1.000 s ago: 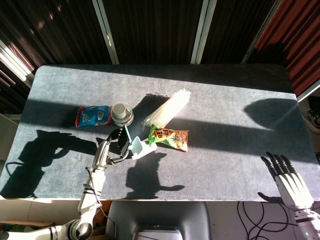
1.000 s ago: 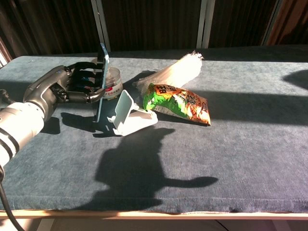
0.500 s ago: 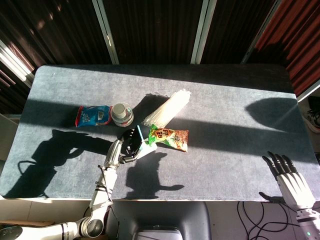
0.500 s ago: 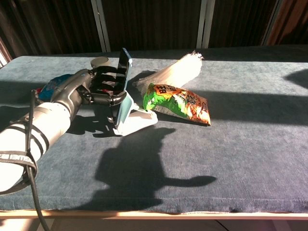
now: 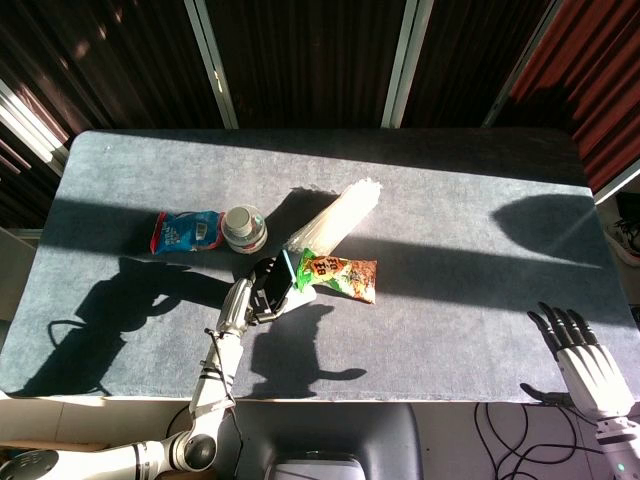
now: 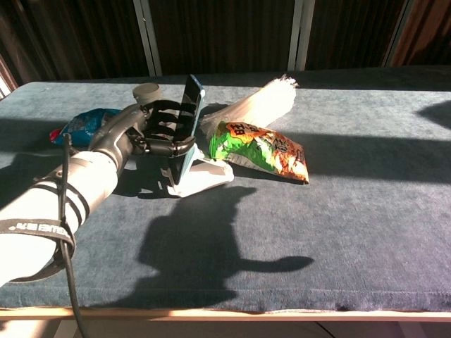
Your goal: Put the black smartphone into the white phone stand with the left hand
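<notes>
My left hand (image 6: 156, 129) (image 5: 256, 292) grips the black smartphone (image 6: 189, 116) (image 5: 278, 278), which has a light blue edge, and holds it upright and tilted. Its lower end is down in the white phone stand (image 6: 202, 177) (image 5: 300, 297); whether it rests in the cradle I cannot tell. The stand sits on the grey-blue table, mostly hidden behind the phone and fingers in the head view. My right hand (image 5: 585, 360) hovers open at the table's near right corner, fingers spread, far from the phone.
A green snack bag (image 6: 262, 149) (image 5: 340, 276) lies just right of the stand. Behind it is a clear bag of white sticks (image 6: 257, 105) (image 5: 335, 222). A small round jar (image 5: 245, 227) and a blue-red packet (image 5: 186, 231) lie behind my left hand.
My left hand carried the phone rightward from beside the stand to directly over it and lowered its bottom end into the stand. The right hand barely moved.
</notes>
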{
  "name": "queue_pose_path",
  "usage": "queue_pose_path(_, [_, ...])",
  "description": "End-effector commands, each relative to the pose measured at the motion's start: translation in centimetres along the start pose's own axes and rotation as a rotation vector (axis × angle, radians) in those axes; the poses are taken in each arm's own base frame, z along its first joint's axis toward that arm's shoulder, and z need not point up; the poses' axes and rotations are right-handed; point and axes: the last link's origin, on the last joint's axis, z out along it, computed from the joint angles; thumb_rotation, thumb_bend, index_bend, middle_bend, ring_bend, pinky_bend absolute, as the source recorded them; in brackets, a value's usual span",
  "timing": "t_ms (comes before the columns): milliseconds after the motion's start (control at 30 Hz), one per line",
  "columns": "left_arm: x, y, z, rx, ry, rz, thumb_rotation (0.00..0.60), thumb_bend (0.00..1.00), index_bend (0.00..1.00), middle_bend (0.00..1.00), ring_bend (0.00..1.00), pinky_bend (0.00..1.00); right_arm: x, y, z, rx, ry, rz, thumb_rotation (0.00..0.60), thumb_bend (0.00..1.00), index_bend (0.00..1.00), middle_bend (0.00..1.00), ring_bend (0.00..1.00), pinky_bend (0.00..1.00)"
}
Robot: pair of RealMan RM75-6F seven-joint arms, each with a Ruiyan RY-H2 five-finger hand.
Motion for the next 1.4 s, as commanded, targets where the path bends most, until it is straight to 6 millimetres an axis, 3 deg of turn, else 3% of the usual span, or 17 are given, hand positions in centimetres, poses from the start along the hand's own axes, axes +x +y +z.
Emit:
queue_pose_path(33, [-0.2, -0.2, 0.0, 0.005, -0.001, 0.000, 0.600, 0.53, 0.92, 1.00, 0.72, 0.18, 0.0, 0.0, 0.0, 0.000, 0.001, 0.001, 0.600, 0.11, 0.00, 0.00, 0.00, 0.00])
queue_pose_path(700, [-0.2, -1.2, 0.6, 0.029, 0.003, -0.020, 0.600, 0.51, 0.92, 1.00, 0.72, 0.18, 0.1, 0.1, -0.1, 0.001, 0.005, 0.004, 0.600, 0.11, 0.00, 0.00, 0.00, 0.00])
queue_pose_path(867, [-0.3, -1.4, 0.6, 0.028, -0.010, -0.023, 0.600, 0.46, 0.85, 1.00, 0.71, 0.17, 0.1, 0.1, -0.2, 0.001, 0.006, 0.006, 0.600, 0.11, 0.00, 0.00, 0.00, 0.00])
queue_pose_path(1400, [-0.5, -1.6, 0.7, 0.010, -0.010, -0.024, 0.600, 0.44, 0.70, 0.97, 0.59, 0.14, 0.2, 0.2, -0.2, 0.000, 0.008, 0.007, 0.600, 0.11, 0.00, 0.00, 0.00, 0.00])
